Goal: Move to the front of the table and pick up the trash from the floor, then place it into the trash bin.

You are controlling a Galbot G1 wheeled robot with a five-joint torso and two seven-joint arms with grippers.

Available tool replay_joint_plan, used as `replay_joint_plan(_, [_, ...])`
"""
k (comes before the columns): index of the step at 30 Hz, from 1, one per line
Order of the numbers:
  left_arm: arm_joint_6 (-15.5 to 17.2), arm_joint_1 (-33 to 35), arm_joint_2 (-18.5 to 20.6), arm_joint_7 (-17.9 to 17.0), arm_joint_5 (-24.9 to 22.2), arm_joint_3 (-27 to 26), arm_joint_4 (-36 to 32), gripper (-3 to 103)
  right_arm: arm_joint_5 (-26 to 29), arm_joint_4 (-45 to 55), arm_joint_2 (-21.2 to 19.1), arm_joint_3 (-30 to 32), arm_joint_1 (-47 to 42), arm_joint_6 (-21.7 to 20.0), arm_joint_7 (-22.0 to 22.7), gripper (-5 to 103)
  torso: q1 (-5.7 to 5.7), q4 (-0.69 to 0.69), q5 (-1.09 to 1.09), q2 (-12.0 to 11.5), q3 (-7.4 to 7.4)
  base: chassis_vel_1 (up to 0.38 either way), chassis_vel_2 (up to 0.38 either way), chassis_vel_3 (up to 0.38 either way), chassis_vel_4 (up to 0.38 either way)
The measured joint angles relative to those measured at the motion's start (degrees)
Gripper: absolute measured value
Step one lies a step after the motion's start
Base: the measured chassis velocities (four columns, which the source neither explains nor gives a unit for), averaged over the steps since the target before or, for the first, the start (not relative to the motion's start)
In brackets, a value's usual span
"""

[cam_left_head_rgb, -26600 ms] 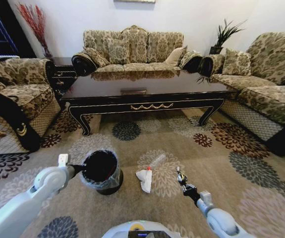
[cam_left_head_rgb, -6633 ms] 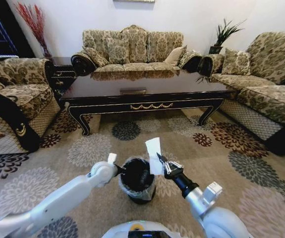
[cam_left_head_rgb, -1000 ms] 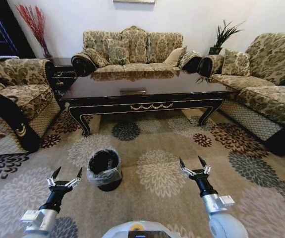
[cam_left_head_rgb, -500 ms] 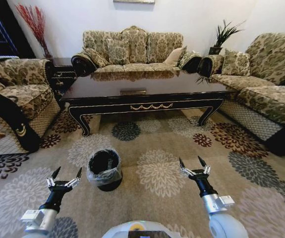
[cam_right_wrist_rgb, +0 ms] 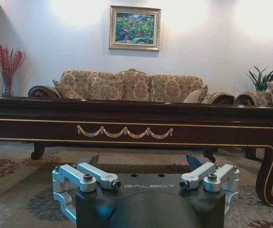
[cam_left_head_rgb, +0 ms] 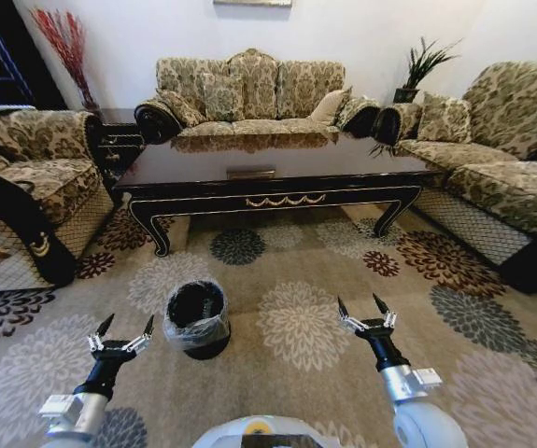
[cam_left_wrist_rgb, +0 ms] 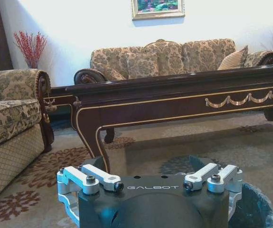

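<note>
Comparing with a moment ago, nothing has shifted: both arms stay low over the floor [cam_left_head_rgb: 296, 271], the left end effector [cam_left_head_rgb: 119, 333] and right end effector [cam_left_head_rgb: 366, 313] each splayed wide and holding nothing. The patterned beige carpet near them carries no litter, so the trash is likely already inside the trash bin [cam_left_head_rgb: 196, 317], a round black tub with a crinkled clear liner. Beyond stands the glossy dark tabletop [cam_left_head_rgb: 277, 159] with gold scrollwork.

Head view high, angled down; wrist views low, level; all share table [cam_left_head_rgb: 268, 177].
</note>
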Motion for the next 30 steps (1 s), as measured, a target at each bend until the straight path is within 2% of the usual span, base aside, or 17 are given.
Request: replay_joint_plan(30, [0.0,0.0,0.0,0.0,0.0,0.0,0.0,100,0.0,0.0,0.0,0.0,0.0,0.0,0.0,100,0.0,0.0,0.0,0.0,0.0,0.084,-0.087,-0.088,0.089])
